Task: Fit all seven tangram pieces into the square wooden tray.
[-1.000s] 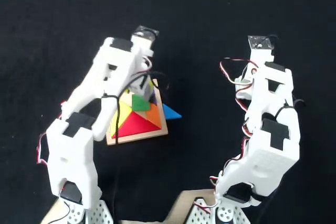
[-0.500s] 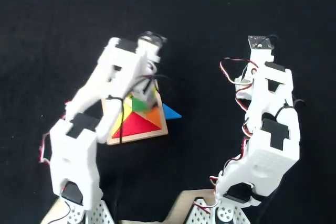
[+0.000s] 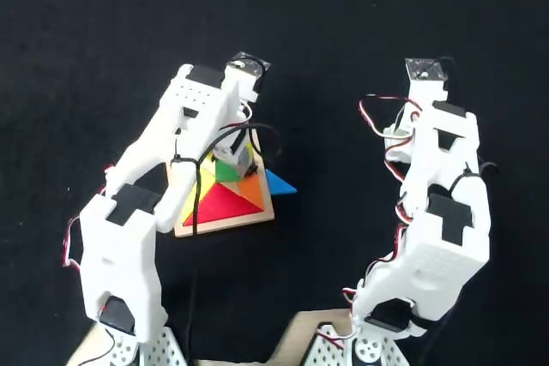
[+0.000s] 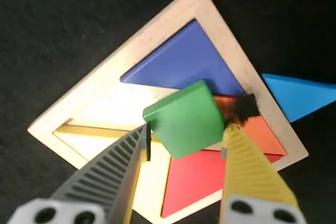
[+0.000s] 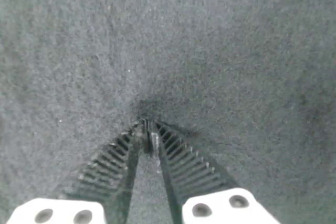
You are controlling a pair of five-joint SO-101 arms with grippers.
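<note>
The square wooden tray (image 4: 100,88) lies on black cloth and holds a dark blue triangle (image 4: 184,61), a yellow piece (image 4: 105,142), a red triangle (image 4: 191,184) and an orange piece (image 4: 260,132). My left gripper (image 4: 187,132) is part open around a green square (image 4: 184,118), held tilted just over the tray's middle. A light blue triangle (image 4: 299,95) lies on the cloth outside the tray, beside one of its corners. From above, the left arm covers much of the tray (image 3: 225,224), with the green square (image 3: 227,170) and the light blue triangle (image 3: 280,183) visible. My right gripper (image 5: 148,129) is shut, empty, tips on the cloth.
The right arm (image 3: 433,135) stands well to the right of the tray, over bare black cloth (image 3: 343,57). Both arm bases sit at the near table edge. Cables hang along both arms.
The left wrist has shifted slightly right and nearer over the tray, carrying the green square. The right arm has not moved.
</note>
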